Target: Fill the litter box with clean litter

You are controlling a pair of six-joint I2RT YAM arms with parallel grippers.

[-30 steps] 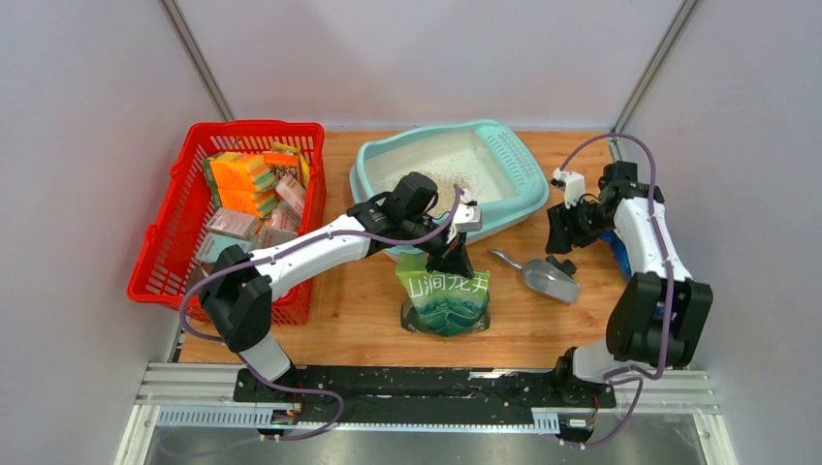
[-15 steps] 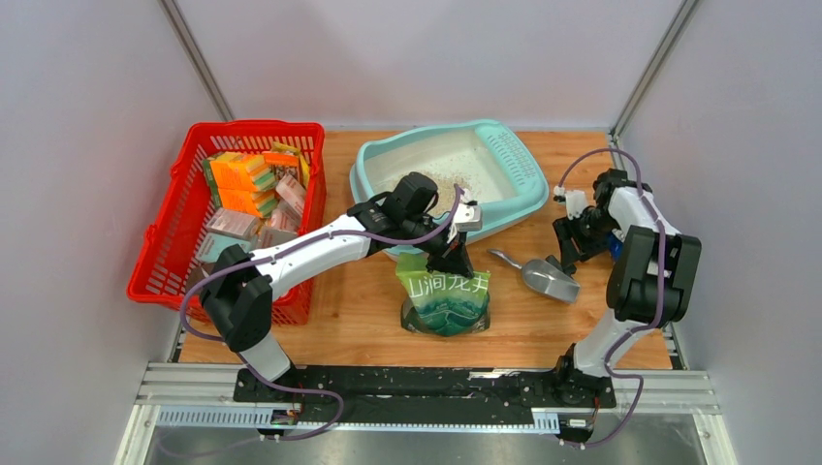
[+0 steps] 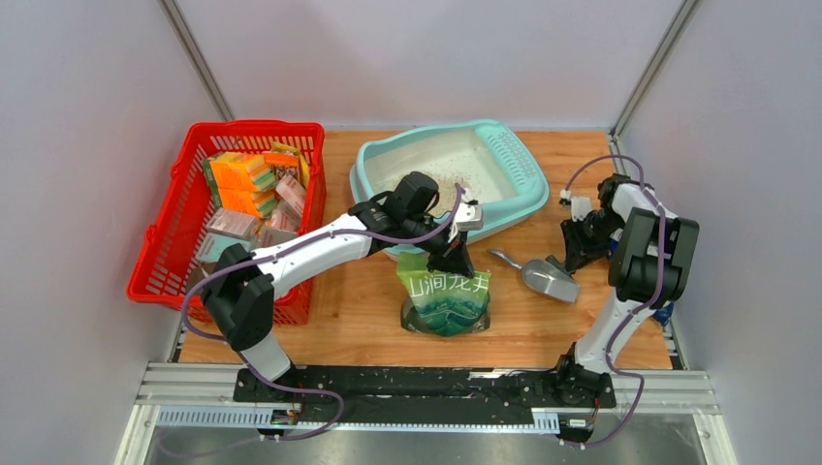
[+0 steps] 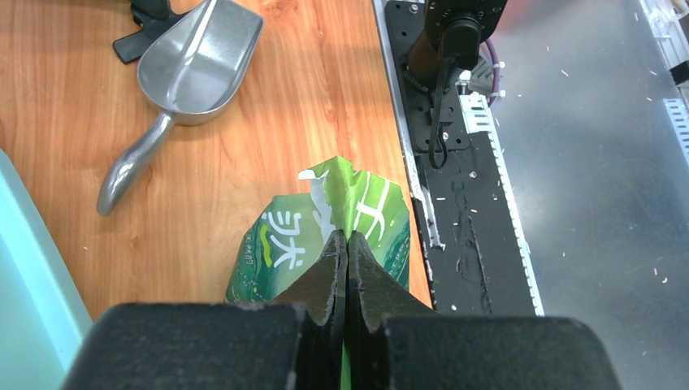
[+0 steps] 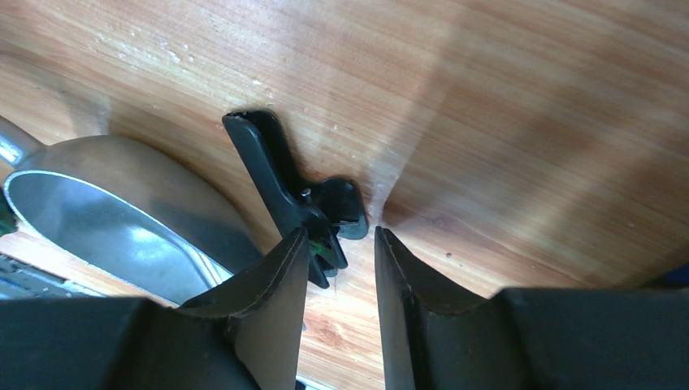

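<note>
left gripper (image 4: 347,244), just on the near side of the litter box (image 3: 535,190), is pressed together, pinching the green bag (image 4: 370,211) by its top. right gripper (image 5: 341,252), jaws apart, straddles a black clip (image 5: 276,175) beside the metal scoop (image 5: 97,219), off the box's near right corner. a little clean litter (image 3: 441,179) lies inside the box.

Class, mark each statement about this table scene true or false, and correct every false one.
1. The left pincer is shut on the top of the green bag. True.
2. The metal scoop lies inside the litter box. False: it lies on the wooden table, right of the bag.
3. Some litter lies in the litter box. True.
4. The red basket is empty. False: it holds coloured packs.
5. The right pincer is shut on the scoop's handle. False: its fingers stand apart at a black clip beside the scoop.
</note>
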